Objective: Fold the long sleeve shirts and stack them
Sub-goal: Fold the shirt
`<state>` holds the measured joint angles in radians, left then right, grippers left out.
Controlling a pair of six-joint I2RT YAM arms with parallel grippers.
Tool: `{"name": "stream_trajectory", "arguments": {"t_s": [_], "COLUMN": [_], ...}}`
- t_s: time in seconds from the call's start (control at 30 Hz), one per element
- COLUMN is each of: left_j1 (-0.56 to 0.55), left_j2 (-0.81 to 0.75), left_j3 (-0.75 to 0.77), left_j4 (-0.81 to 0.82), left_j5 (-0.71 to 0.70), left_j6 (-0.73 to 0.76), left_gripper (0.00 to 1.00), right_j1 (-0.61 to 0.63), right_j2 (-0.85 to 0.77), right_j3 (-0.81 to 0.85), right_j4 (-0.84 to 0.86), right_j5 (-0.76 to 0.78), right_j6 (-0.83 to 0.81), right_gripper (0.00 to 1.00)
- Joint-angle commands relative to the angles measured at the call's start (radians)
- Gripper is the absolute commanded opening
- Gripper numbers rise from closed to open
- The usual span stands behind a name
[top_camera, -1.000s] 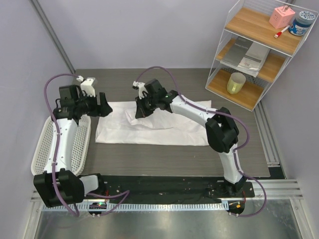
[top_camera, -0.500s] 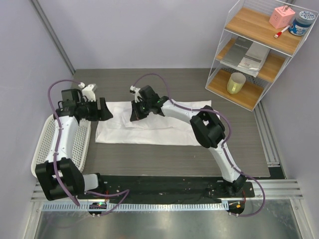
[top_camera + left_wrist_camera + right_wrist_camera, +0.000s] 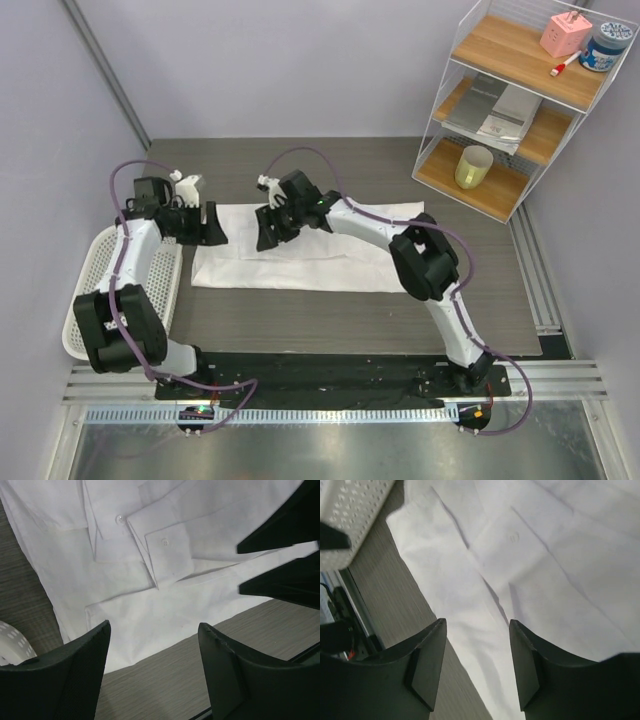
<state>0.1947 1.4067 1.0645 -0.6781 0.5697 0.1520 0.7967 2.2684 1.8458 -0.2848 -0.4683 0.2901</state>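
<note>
One long sleeve shirt (image 3: 330,255) lies folded flat on the dark table, white, with its buttoned cuffs (image 3: 165,555) laid over the body. My left gripper (image 3: 210,228) hovers open over the shirt's left edge (image 3: 125,630); nothing is between its fingers (image 3: 75,675). Just to the right, my right gripper (image 3: 266,232) is open above the folded sleeve (image 3: 470,580), its fingers (image 3: 427,665) empty. In the left wrist view the right gripper's dark fingers (image 3: 280,560) show at the right edge.
A white perforated basket (image 3: 95,290) sits left of the shirt, by the left arm. A wire shelf unit (image 3: 510,110) stands at the back right with booklets (image 3: 500,108), a yellow cup (image 3: 473,166) and small items. The table's metal rail (image 3: 540,280) runs along the right.
The right gripper has opened and let go of the cloth, which now lies flat. It moved slightly left. The left gripper edged toward the shirt's left edge.
</note>
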Motion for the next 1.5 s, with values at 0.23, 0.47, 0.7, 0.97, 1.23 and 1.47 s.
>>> {"name": "stream_trajectory", "arguments": {"t_s": [0.23, 0.47, 0.7, 0.97, 1.23, 1.47], "left_j1": [-0.239, -0.287, -0.282, -0.284, -0.279, -0.278], "left_j2": [0.319, 0.492, 0.552, 0.456, 0.315, 0.241], "left_j3": [0.231, 0.354, 0.290, 0.114, -0.089, -0.106], "left_j4": [-0.101, -0.181, -0.152, -0.150, -0.164, -0.192], "left_j5": [-0.143, -0.258, -0.395, -0.406, -0.438, -0.441], "left_j6": [0.205, 0.242, 0.271, 0.319, 0.333, 0.331], "left_gripper": [0.62, 0.61, 0.59, 0.59, 0.59, 0.59], "right_j1": [-0.220, -0.358, -0.487, -0.491, -0.458, -0.402], "right_j2": [-0.466, -0.506, -0.497, -0.363, -0.149, 0.075], "right_j3": [-0.373, -0.591, -0.688, -0.619, -0.410, -0.104], "right_j4": [-0.364, -0.396, -0.455, -0.422, -0.396, -0.421], "right_j5": [0.184, 0.312, 0.356, 0.368, 0.399, 0.451], "right_j6": [-0.322, -0.410, -0.494, -0.514, -0.563, -0.594], "right_gripper": [0.46, 0.41, 0.45, 0.49, 0.46, 0.45]}}
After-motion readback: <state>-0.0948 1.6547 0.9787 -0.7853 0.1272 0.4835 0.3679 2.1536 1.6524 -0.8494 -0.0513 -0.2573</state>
